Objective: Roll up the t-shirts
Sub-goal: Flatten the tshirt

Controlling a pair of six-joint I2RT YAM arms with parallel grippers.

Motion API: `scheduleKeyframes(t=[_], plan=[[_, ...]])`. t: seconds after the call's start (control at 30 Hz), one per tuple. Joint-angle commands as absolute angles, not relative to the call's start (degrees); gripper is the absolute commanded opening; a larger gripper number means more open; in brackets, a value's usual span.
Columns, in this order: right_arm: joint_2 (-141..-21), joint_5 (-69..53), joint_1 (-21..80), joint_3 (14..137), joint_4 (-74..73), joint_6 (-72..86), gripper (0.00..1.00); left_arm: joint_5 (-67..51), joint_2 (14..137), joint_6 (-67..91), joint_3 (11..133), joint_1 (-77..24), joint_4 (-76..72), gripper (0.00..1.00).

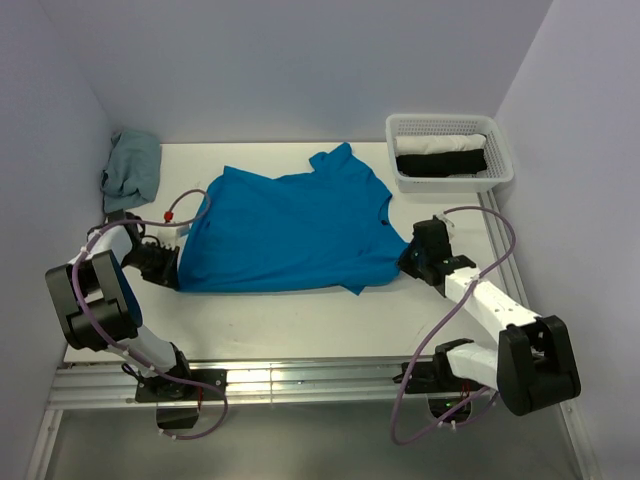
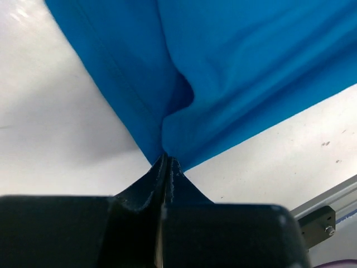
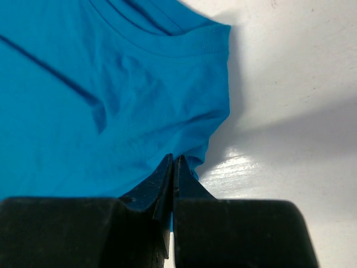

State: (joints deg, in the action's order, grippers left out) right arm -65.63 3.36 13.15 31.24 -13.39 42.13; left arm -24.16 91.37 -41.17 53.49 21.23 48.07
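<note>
1. Two arms reach over the white table [image 1: 300, 325], one from each side, and both meet the same blue t-shirt [image 1: 290, 230].
2. Lying spread in the middle of the table, the blue t-shirt is mostly flat with some soft wrinkles. One sleeve points to the far side.
3. At the shirt's near left corner is the left gripper [image 1: 165, 262]. In the left wrist view its fingers [image 2: 159, 173] are pressed together, and a fold of the blue cloth is pinched between the tips. From this point the cloth rises in a small ridge.
4. At the shirt's near right edge is the right gripper [image 1: 408, 258]. In the right wrist view its fingers [image 3: 163, 176] are also closed and they bite the edge of the cloth just below a stitched hem band.
5. Near the far right corner stands a white mesh basket [image 1: 500, 172], apart from the shirt. Inside it lie a white roll [image 1: 440, 143] and a black roll [image 1: 440, 163], side by side.
6. In the far left corner, against the wall, a grey-blue cloth [image 1: 132, 168] lies crumpled in a heap, a little apart from the shirt.
</note>
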Motion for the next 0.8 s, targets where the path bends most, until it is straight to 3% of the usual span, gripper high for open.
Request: scheduleKeyframes(t=[0.0,0.43,0.67,0.77], plan=[[-65.04,8.35,13.71,34.37,-13.97,42.10,0.00,-27.16,89.56,-44.03,58.61,21.62,50.80,0.04],[-69.88,6.24,16.08,41.49,-14.85,40.60,0.00,-22.85,91.93,-39.38,60.55,22.41,44.83,0.00],[-68.12,11.68,17.58,36.92,-17.39,42.10,0.00,-28.04,92.46,-48.33,62.76,21.80,55.37,0.00],[-67.41,11.61,12.85,36.21,-18.01,41.31,0.00,-25.85,90.53,-53.24,60.13,21.80,55.81,0.11]])
